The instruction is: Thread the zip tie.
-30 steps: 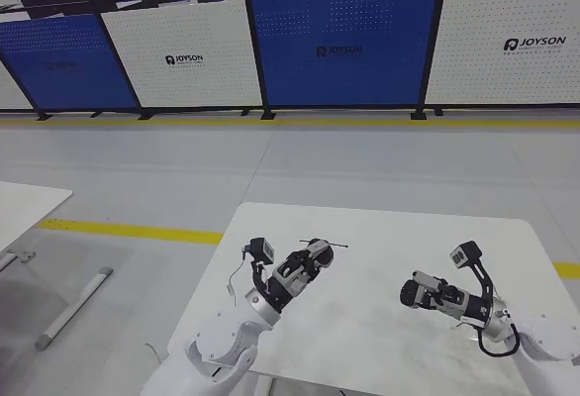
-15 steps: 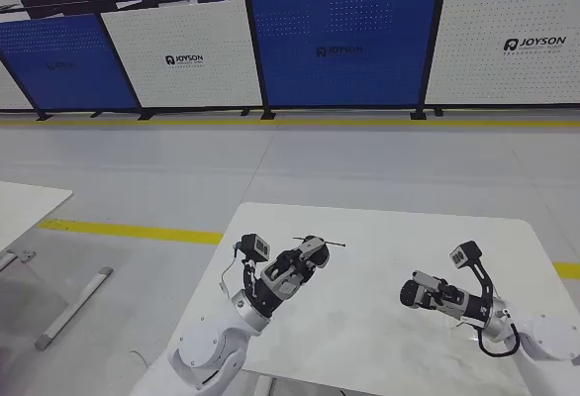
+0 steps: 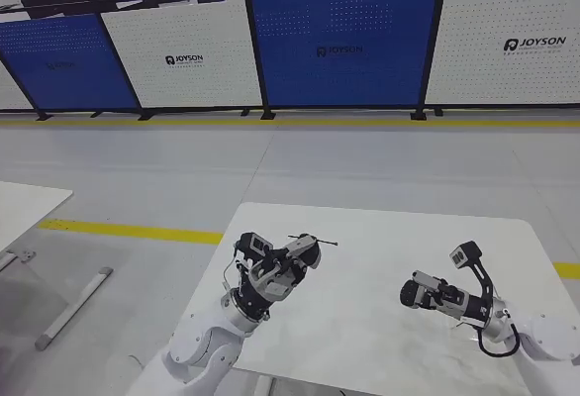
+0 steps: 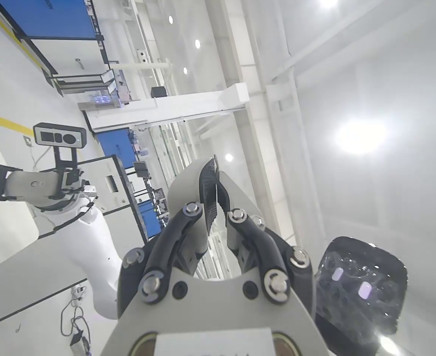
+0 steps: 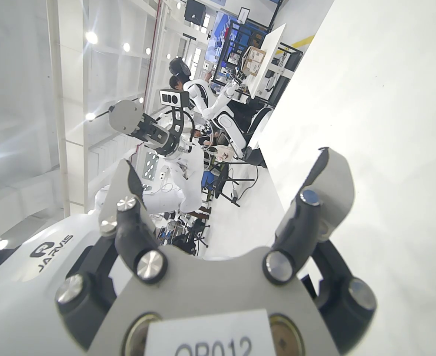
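Top view, lower centre-left of frame: left gripper (image 3: 308, 246) over the left part of the white table (image 3: 419, 228), closed narrow on the zip tie (image 3: 328, 242). Held as a thin black strip, roughly level, both ends protruding past the fingers.

Lower right of frame: right gripper (image 3: 409, 293), over the right part of the table, well apart from the left gripper. Finger spread not readable from above.

Right wrist view: fingers spread wide with nothing between them, table surface beyond. Also catches the left gripper farther off, the zip tie (image 5: 101, 114) jutting out as a fine dark line.

Left wrist view: pads (image 4: 208, 187) pressed together, aimed up at the ceiling lights (image 4: 355, 138). Cannot tell the strip from the dark pads there.
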`<move>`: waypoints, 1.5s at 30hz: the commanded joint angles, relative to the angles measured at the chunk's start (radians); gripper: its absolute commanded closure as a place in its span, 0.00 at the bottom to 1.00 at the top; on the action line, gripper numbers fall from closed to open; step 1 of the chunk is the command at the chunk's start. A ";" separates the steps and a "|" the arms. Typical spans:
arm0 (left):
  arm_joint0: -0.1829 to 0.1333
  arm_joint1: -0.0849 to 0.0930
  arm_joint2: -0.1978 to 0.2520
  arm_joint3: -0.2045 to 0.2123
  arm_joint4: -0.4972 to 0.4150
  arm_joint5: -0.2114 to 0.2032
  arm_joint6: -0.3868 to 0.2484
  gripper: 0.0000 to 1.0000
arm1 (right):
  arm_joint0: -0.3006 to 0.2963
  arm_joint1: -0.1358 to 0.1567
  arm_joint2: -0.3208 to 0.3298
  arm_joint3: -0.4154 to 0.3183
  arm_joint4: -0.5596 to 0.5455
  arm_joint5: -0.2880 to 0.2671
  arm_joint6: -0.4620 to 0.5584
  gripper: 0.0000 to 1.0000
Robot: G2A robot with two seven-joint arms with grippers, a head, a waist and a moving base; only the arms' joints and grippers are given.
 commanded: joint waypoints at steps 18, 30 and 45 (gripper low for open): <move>-0.031 0.005 0.074 0.089 0.327 0.183 0.014 1.00 | 0.000 0.000 0.000 0.000 0.000 0.000 0.000 0.00; -0.061 -0.004 0.136 0.181 0.507 0.189 0.144 1.00 | 0.000 0.000 0.000 0.000 0.000 0.000 0.000 0.00; -0.084 -0.005 0.163 0.246 0.634 0.243 0.182 1.00 | 0.000 0.000 0.000 0.000 0.000 0.000 0.000 0.00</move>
